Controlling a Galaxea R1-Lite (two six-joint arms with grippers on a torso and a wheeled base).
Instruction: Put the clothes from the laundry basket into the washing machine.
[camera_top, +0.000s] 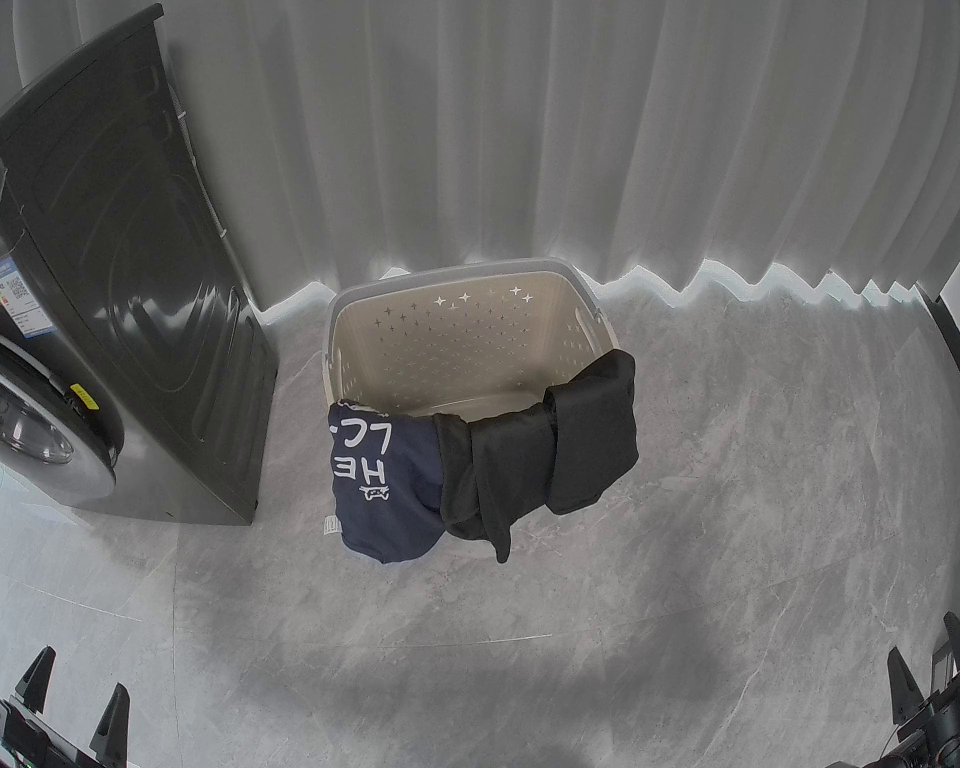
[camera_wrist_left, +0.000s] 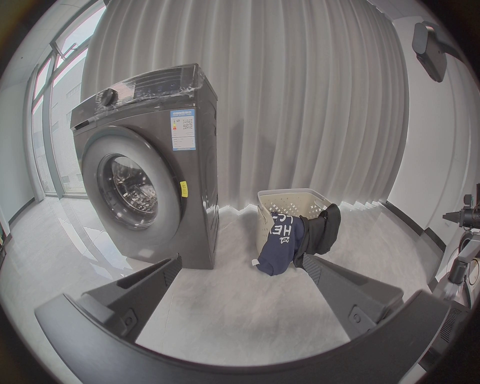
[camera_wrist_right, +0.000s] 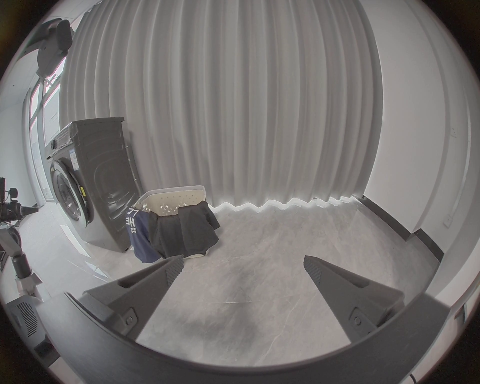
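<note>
A beige laundry basket (camera_top: 470, 335) stands on the floor by the curtain. Over its near rim hang a navy shirt with white lettering (camera_top: 385, 480) and a black garment (camera_top: 560, 440). The dark grey washing machine (camera_top: 120, 300) stands to the basket's left, its round door (camera_wrist_left: 131, 192) closed. Both arms are low and well short of the basket. My left gripper (camera_wrist_left: 242, 267) is open and empty, seen at the head view's lower left corner (camera_top: 75, 700). My right gripper (camera_wrist_right: 242, 267) is open and empty too, at the lower right corner (camera_top: 925, 670).
White curtains (camera_top: 560, 130) run along the back wall. The grey floor (camera_top: 600, 620) between me and the basket is bare.
</note>
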